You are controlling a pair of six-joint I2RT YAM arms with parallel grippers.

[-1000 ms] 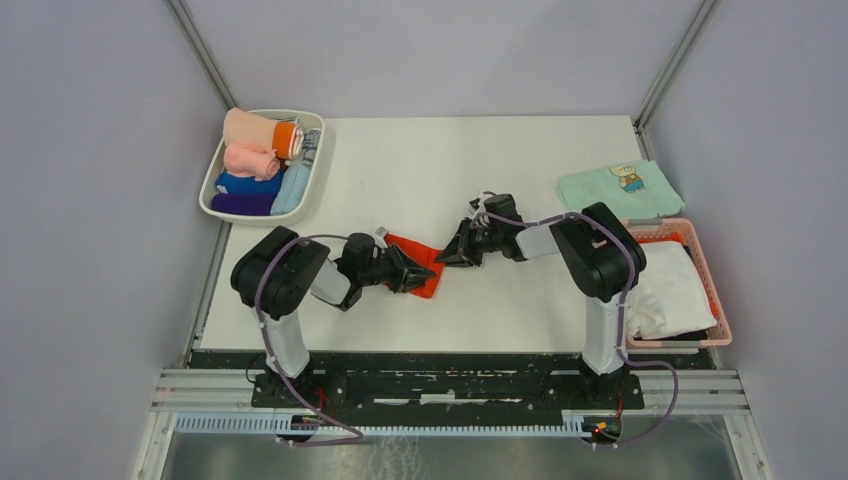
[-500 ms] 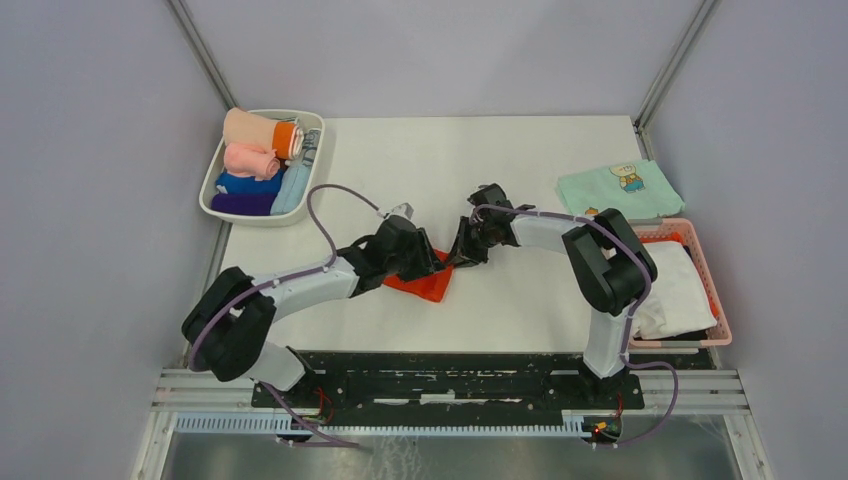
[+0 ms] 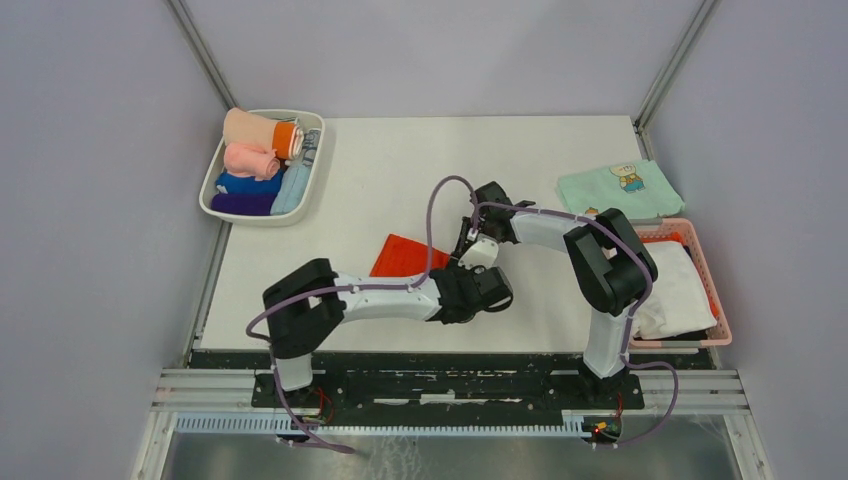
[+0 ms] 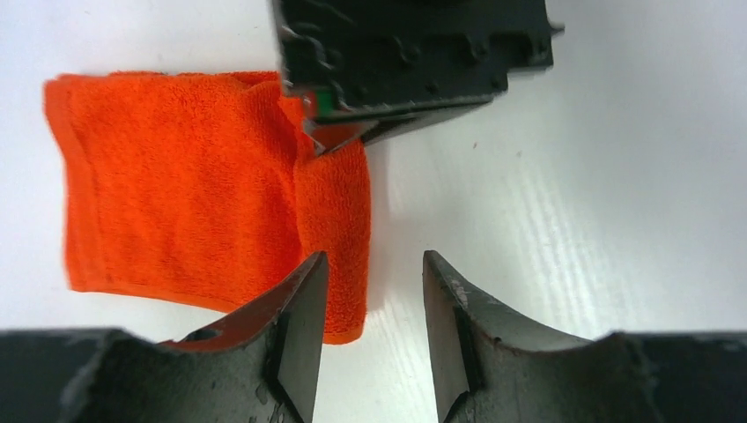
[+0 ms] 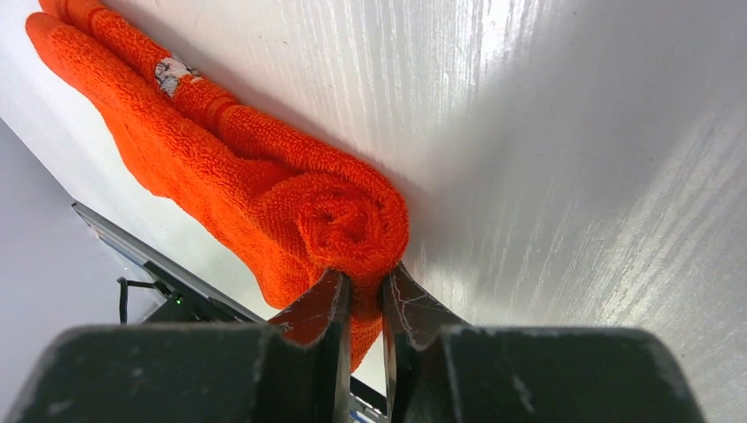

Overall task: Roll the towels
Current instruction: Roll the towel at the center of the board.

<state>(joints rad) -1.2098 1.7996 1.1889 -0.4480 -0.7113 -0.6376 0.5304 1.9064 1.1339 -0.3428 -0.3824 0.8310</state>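
Near the middle of the table point(image 3: 400, 160), a little toward the front edge, lies the red-orange towel point(image 3: 403, 254); most of it is spread flat on the white top, and the right wrist view shows its right-hand end wound into a small tight roll. The right gripper point(image 5: 366, 275) reaches in from the right side with its fingers close together, pinching the terry cloth just under that roll; the roll rests against the fingertips and against the table. The left arm stretches low across the front of the table; the left gripper point(image 4: 373, 264) sits just beside the towel's rolled end, close to the right gripper. Its jaws stand partly apart with bare table and the edge of the towel's near corner showing between them; one finger point(image 4: 295, 326) overlaps that corner in its own camera, though I cannot tell whether it touches. Over in the far left corner a white tub point(image 3: 211, 185) holds several rolled cloths point(image 3: 255, 160) in peach, pink, blue and purple; on the right side a mint-green cloth point(image 3: 620, 188) with a cartoon print lies flat, and just in front of it a pink basket point(image 3: 712, 290) holds white fabric point(image 3: 668, 290).
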